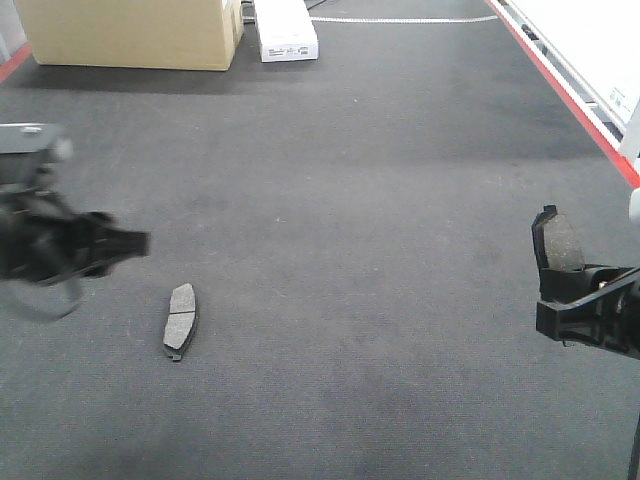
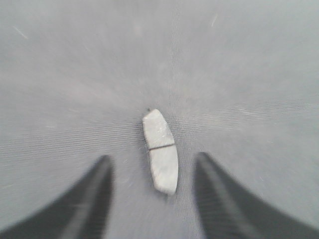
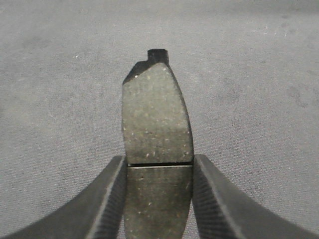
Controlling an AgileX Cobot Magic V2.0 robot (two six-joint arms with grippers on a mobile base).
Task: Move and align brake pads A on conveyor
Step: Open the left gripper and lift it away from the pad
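The right gripper (image 1: 572, 285) clamps one brake pad (image 1: 558, 242) upright over the conveyor belt (image 1: 350, 200), close to the belt's red edge (image 1: 575, 105). A second pad (image 1: 181, 320) lies flat on the belt, well away from that edge. The left gripper (image 1: 125, 242) hovers near it with its fingers spread wide.

Brake pad (image 3: 157, 124) in right claw (image 3: 158, 164)

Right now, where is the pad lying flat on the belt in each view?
Front view: pad lower left on the belt.
Left wrist: centre, between the open fingers.
Right wrist: not in it; that one is the held pad.
Shared landmark: the grey belt.
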